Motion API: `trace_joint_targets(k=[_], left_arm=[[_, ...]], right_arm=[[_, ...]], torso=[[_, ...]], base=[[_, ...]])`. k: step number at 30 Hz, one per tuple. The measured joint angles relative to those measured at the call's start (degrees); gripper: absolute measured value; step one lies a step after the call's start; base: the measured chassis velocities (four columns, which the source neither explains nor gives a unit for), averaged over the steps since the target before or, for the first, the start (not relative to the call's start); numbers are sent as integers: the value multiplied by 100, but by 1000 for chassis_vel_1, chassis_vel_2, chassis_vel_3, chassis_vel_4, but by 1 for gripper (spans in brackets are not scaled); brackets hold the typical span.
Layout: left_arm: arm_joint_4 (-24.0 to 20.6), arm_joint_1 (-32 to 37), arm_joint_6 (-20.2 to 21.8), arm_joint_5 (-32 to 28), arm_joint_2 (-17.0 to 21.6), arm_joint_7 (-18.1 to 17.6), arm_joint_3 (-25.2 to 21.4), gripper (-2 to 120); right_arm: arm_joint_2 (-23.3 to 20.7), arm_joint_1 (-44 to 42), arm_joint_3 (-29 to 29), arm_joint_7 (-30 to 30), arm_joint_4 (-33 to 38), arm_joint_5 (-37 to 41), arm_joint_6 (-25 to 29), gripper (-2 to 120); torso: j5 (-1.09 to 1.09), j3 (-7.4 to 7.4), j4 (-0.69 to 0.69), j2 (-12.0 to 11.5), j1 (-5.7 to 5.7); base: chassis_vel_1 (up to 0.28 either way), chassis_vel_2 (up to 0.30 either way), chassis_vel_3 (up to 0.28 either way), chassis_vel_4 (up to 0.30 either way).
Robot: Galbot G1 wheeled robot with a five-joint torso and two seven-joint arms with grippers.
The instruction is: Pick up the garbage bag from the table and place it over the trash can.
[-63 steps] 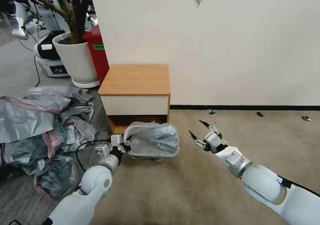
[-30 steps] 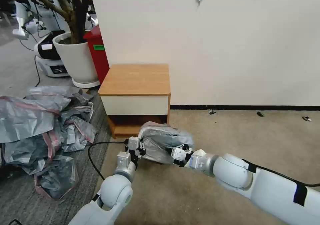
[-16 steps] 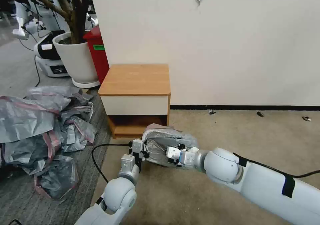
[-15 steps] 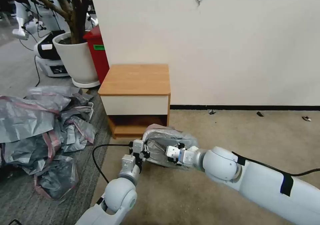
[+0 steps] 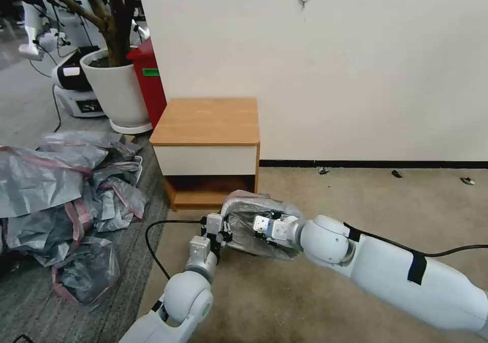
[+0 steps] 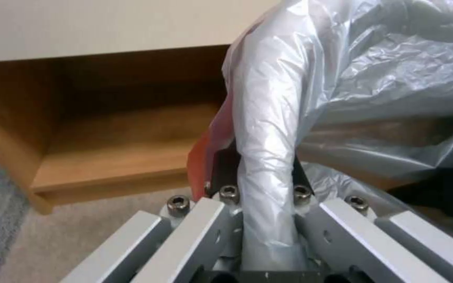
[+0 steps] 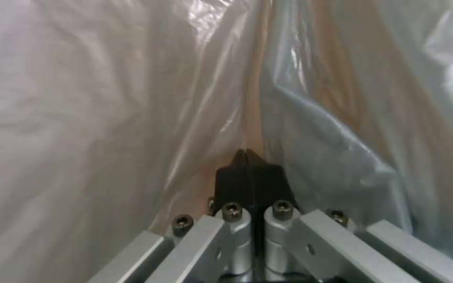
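Observation:
The garbage bag [image 5: 264,239], thin crinkly grey plastic with a pinkish-red rim, hangs puffed up just above the carpet in front of the table [image 5: 206,122]. My left gripper [image 5: 223,231] is shut on a fold of the bag's edge; in the left wrist view that gripper [image 6: 260,177] pinches the film beside the red rim [image 6: 208,153], with the table's lower shelf [image 6: 106,157] behind. My right gripper [image 5: 256,225] reaches into the bag from the right. Its tips [image 7: 247,157] are pressed together on the garbage bag [image 7: 106,98]. The trash can is hidden.
A heap of similar grey bags [image 5: 56,190] lies on the floor at the left. Behind it stand a white plant pot [image 5: 114,86] and a red bin [image 5: 150,79]. A black cable [image 5: 152,231] loops by my left arm. Open carpet [image 5: 396,206] stretches right, along the wall.
My right arm swung left from the open carpet into the bag, and its gripper went from open to shut. My left gripper carried the bag rightward and slightly higher.

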Motion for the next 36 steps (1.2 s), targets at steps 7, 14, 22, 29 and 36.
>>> trace_joint_targets(k=[7, 14, 22, 29, 36], left_arm=[[-28, 63, 4, 7, -68, -5, 8, 2], [30, 32, 12, 10, -195, -73, 85, 2], [63, 4, 18, 5, -258, -117, 157, 2], [53, -21, 43, -77, -332, -172, 217, 2], [37, -97, 148, -276, -381, -282, 275, 2]], right_arm=[[185, -69, 5, -76, -420, -229, 5, 0], [365, -154, 14, -152, -647, -504, 8, 0], [462, -148, -8, -216, -875, -670, 15, 0], [518, -296, 2, -226, -1064, -758, 18, 0], [524, -381, 42, -264, -1081, -790, 21, 0]], torso=[[0, 0, 0, 0, 0], [1, 0, 0, 0, 0], [0, 0, 0, 0, 0], [1, 0, 0, 0, 0], [0, 0, 0, 0, 0]], base=[[0, 0, 0, 0], [0, 0, 0, 0], [0, 0, 0, 0], [0, 0, 0, 0], [0, 0, 0, 0]])
